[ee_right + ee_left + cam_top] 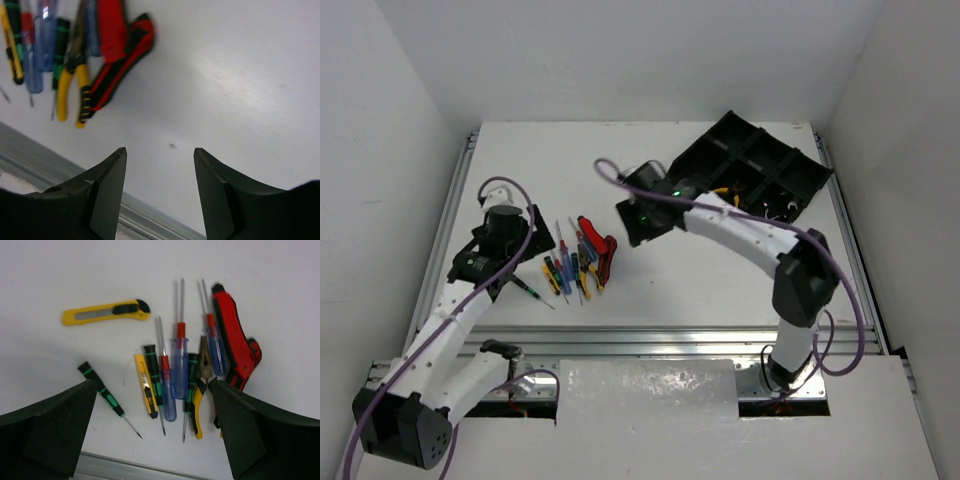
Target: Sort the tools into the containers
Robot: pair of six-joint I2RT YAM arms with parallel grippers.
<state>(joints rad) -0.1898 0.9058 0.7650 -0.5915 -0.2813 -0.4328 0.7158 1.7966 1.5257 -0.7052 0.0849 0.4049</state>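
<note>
The tools lie in a row on the white table: two red-and-black utility knives, yellow-handled pliers [198, 400], several blue-handled screwdrivers [178, 367], green-and-black screwdrivers [102, 390], a small yellow cutter [145, 385] and a yellow utility knife [105, 312]. My left gripper [152, 387] hovers above them, open and empty. My right gripper [159, 152] is open over bare table, to the right of the red-and-black utility knives, holding nothing. The black tray of containers [750, 160] sits tilted at the back right, with something yellow [720, 190] in one near compartment.
A metal rail [650, 340] runs along the table's near edge, close below the tool row. White walls close in the left, back and right sides. The right arm [750, 235] stretches from the near right across to the table's middle.
</note>
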